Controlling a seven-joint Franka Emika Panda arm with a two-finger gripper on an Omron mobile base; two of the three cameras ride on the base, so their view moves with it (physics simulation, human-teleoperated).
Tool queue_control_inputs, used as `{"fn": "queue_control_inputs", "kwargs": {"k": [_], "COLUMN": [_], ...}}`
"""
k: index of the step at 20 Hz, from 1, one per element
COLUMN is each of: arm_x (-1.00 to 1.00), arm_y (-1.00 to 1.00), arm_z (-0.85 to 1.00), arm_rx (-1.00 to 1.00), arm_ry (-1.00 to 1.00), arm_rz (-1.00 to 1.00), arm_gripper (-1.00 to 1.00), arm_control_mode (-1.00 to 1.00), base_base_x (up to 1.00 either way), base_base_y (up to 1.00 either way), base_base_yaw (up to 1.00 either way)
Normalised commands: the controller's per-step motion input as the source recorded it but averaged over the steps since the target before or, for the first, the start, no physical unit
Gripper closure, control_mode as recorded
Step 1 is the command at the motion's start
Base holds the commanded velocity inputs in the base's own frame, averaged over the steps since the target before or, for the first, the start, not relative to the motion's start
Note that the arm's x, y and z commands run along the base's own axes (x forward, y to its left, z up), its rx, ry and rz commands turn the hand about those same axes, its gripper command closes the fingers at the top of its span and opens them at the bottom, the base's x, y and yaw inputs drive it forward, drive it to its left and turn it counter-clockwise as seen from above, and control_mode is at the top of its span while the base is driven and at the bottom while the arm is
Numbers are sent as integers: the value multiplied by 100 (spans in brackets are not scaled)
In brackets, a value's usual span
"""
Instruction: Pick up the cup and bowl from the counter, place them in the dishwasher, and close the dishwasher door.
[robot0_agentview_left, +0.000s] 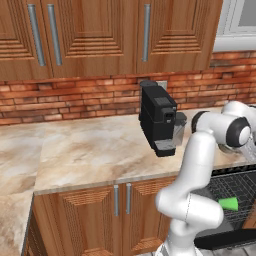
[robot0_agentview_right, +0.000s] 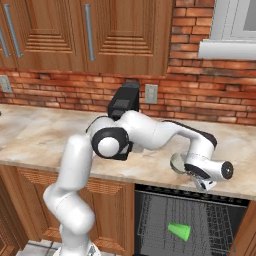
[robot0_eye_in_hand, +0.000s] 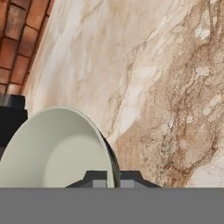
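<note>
The small, shallow, pale grey-beige round bowl (robot0_eye_in_hand: 57, 148) was held tilted in the air near the front edge of the beige marbled stone counter (robot0_eye_in_hand: 144, 78), above the open black dishwasher (robot0_agentview_right: 192, 220). The robot's two-finger gripper (robot0_eye_in_hand: 113, 178) was pinching the bowl's thin rim. The bowl looked light, hard and a bit slippery, so it might tip. The little bright green cup (robot0_agentview_right: 179, 231) lay in the rack, with room beside it

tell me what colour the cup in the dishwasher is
Bright green cup, clearest in the right base view.
</note>
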Motion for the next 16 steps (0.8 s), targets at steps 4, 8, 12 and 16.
{"fn": "queue_control_inputs", "kwargs": {"k": [4,8,12,16], "arm_x": [-76,-76,-69,-33], "arm_y": [0,0,0,-1], "arm_z": [13,12,0,-18], "arm_rx": [0,0,0,0], "arm_ry": [-7,-7,-5,0], "arm_rz": [2,0,0,0], "arm_gripper": [100,100,100,100], "arm_control_mode": [-100,-100,-100,-100], "base_base_x": [0,0,0,0], "base_base_y": [0,0,0,0], "base_base_yaw": [0,0,0,0]}}
